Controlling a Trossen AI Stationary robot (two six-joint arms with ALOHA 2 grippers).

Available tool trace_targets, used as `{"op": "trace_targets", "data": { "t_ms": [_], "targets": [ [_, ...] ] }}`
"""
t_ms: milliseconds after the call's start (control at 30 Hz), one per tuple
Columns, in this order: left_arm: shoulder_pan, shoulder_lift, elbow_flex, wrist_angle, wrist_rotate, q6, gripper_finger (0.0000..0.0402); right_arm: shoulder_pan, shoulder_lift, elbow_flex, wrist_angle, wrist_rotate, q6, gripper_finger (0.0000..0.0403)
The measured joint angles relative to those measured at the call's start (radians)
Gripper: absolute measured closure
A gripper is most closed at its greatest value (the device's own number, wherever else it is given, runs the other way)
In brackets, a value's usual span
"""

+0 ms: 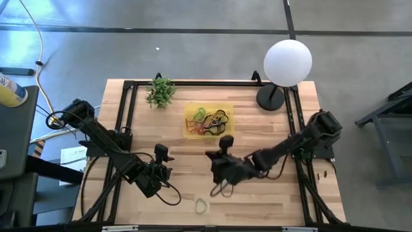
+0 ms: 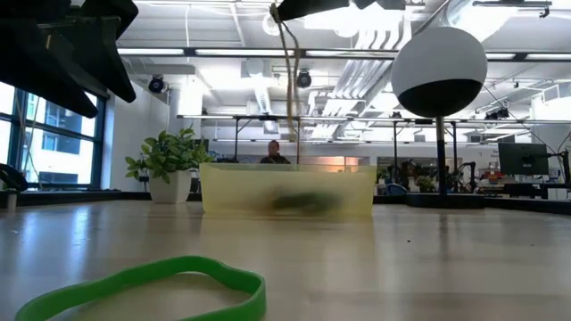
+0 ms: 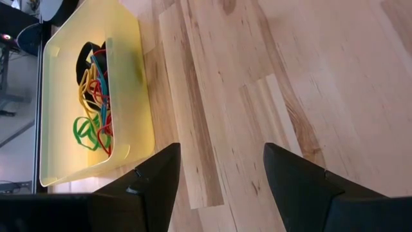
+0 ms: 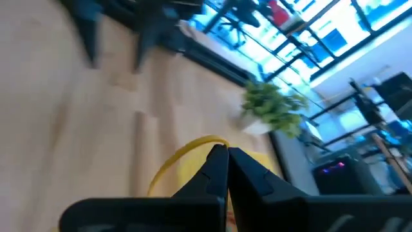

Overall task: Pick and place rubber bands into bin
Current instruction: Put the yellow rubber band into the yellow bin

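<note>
The bin (image 1: 208, 120) is a translucent yellow tray on the far middle of the table, with several coloured rubber bands (image 3: 93, 96) inside. My right gripper (image 4: 226, 154) is shut above the table's near middle (image 1: 217, 175), and a yellow rubber band (image 4: 183, 156) dangles from it. One green rubber band (image 1: 202, 206) lies flat near the near edge, close in the low view (image 2: 152, 283). My left gripper (image 3: 219, 169) is open over bare wood, left of the right one (image 1: 165, 170). My right gripper pinches the yellow rubber band at the top of its loop (image 4: 209, 143) between the free ends of its two fingers. The band is lifted clear and hangs slack below the fingers as a long thin loop (image 2: 290, 80) in front of the bin.
A small green plant (image 1: 160, 92) stands left of the bin at the far edge. A lamp with a white globe (image 1: 288, 62) stands at the far right corner. A black frame runs along the table's sides. Bare wood lies between the grippers and the bin.
</note>
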Motion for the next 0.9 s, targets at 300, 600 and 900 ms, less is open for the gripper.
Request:
{"op": "trace_targets", "data": {
  "t_ms": [300,600,900],
  "targets": [
    [0.0,0.0,0.0,0.023,0.0,0.002,0.019,-0.183,-0.065,0.001,0.0,-0.026,-0.119,0.0403],
    [0.0,0.0,0.0,0.022,-0.004,0.012,0.019,-0.42,-0.068,0.001,-0.01,-0.194,-0.111,0.0403],
    [0.0,0.0,0.0,0.022,-0.004,0.012,0.019,-0.602,-0.068,0.001,-0.036,-0.398,-0.028,0.0403]
  ]
}}
